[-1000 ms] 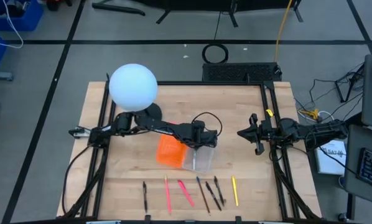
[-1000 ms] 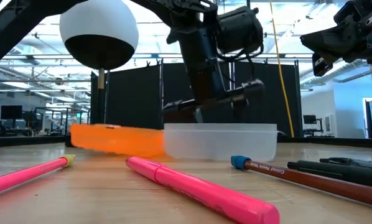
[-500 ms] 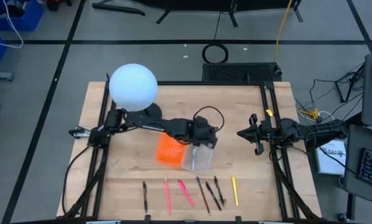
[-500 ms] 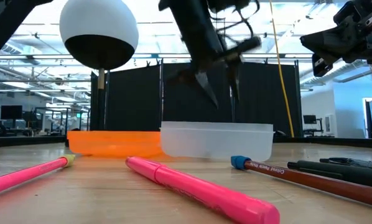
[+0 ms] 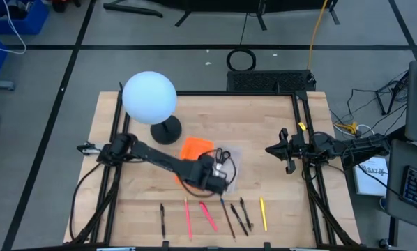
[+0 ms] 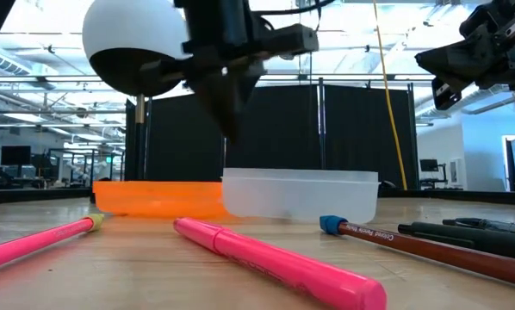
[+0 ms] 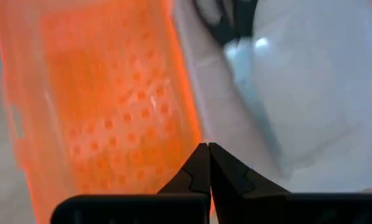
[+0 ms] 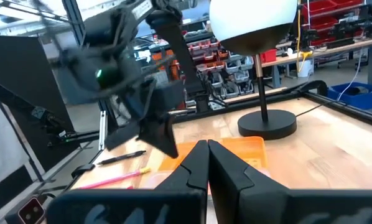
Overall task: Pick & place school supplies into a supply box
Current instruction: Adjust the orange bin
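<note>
The supply box lies open mid-table: its orange gridded panel (image 5: 194, 148) joined to the clear tray (image 5: 231, 167). Small black-handled scissors (image 5: 222, 156) lie in the tray. Pens and pencils lie in a row on the table near the front edge, among them a pink highlighter (image 5: 208, 216), a thin pink one (image 5: 188, 217) and a yellow one (image 5: 263, 213). My left gripper (image 5: 214, 183) hangs shut and empty over the box's near side, pointing down, well above the tray (image 6: 300, 196). My right gripper (image 5: 282, 150) waits shut at the right edge.
A white globe lamp (image 5: 149, 97) on a dark round base (image 5: 165, 130) stands at the far left, close behind the box. Black frame rails run along the left and right table edges. Bare wood lies between the box and the pen row.
My left gripper has risen out of the clear tray, swung toward the table's near edge and shut with nothing between its fingers. The scissors now show lying in the tray.
</note>
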Available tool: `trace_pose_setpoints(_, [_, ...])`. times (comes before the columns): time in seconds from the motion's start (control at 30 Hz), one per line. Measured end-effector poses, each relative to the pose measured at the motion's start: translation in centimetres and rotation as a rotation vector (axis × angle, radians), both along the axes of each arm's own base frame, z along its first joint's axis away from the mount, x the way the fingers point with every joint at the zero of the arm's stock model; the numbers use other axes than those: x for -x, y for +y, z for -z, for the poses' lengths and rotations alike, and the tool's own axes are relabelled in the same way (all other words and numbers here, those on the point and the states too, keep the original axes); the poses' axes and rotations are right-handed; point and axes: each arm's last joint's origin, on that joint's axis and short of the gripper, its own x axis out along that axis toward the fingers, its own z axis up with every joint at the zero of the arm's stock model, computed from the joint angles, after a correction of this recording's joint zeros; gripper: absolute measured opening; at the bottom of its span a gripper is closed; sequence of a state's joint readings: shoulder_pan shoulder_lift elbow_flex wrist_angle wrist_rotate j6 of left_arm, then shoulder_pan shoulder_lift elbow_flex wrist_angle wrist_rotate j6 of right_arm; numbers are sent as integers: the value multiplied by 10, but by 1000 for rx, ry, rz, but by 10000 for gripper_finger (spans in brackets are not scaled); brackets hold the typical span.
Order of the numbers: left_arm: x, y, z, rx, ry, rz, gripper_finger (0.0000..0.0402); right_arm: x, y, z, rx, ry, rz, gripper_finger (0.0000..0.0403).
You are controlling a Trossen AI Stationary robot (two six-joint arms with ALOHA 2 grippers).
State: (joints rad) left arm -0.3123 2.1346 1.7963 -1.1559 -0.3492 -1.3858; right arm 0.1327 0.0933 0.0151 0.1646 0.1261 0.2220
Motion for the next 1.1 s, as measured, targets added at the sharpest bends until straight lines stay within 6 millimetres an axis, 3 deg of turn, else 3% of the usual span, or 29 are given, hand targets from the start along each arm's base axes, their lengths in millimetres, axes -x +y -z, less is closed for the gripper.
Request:
trace_pose_setpoints(0.17, [10, -13, 11, -57, -17, -71, 7, 0, 0, 0, -2, 0, 0, 0])
trace_pose_setpoints(0.37, [17, -15, 27, -47, -6, -130, 8, 0, 0, 0, -2, 0, 0, 0])
trace_pose_setpoints(0.8, [-8, -19, 34, 29, -227, 1, 6, 0, 0, 0, -2, 0, 1, 0])
trace_pose_setpoints(1.1, [-6, -19, 40, 21, -218, 26, 9, 0, 0, 0, -2, 1, 2, 0])
